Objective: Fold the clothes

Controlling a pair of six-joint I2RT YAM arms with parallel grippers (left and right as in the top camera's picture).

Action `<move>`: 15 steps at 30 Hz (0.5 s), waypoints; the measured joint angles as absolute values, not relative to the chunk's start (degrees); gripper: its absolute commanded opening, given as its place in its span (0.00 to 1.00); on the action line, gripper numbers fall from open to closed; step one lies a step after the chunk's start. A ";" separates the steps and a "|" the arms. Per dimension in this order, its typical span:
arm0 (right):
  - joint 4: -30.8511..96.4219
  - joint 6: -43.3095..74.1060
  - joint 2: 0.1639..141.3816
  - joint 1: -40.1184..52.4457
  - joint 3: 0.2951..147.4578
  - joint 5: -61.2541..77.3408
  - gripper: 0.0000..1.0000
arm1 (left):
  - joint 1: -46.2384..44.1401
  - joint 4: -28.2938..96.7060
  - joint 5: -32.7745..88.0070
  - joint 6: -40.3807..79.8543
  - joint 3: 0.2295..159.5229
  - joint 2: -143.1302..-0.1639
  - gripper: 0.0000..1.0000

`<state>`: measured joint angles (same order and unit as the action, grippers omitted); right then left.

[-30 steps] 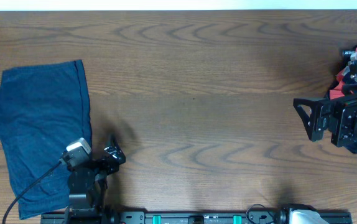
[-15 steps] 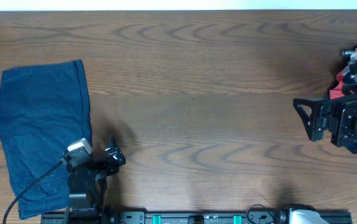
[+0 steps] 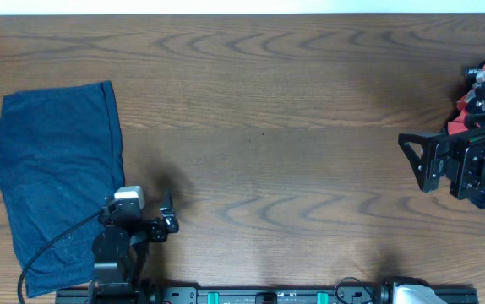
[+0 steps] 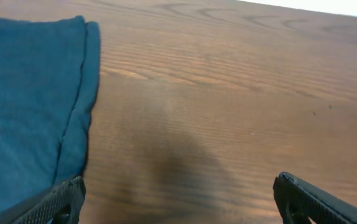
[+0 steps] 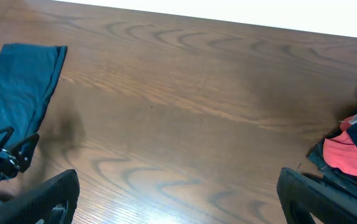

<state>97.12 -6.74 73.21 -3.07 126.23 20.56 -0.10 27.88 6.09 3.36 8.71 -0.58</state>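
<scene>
A dark navy-blue garment lies flat at the table's left side, its stitched hem along the right edge. It also shows in the left wrist view and the right wrist view. My left gripper is open and empty, low over bare wood just right of the garment's lower right edge; in its own view the jaws stand wide apart. My right gripper is open and empty at the far right, well away from the garment; its wrist view shows only wood between the jaws.
A bunched pile of red and dark blue cloth lies at the table's right edge, partly hidden behind the right arm in the overhead view. The table's far edge runs along the top. The left arm shows in the right wrist view.
My left gripper has shifted a little to the right and turned, off the garment's edge onto bare wood. The garment and the right arm have not moved.
</scene>
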 measured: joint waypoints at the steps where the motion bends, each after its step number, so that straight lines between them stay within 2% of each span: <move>1: 97.12 -6.72 73.21 -3.07 126.23 20.56 0.99 | -0.12 27.88 6.31 2.66 8.71 -0.58 0.98; 15: 97.12 -6.72 73.21 -3.07 126.23 20.56 0.99 | -0.64 28.03 7.33 -1.10 8.71 -0.58 0.98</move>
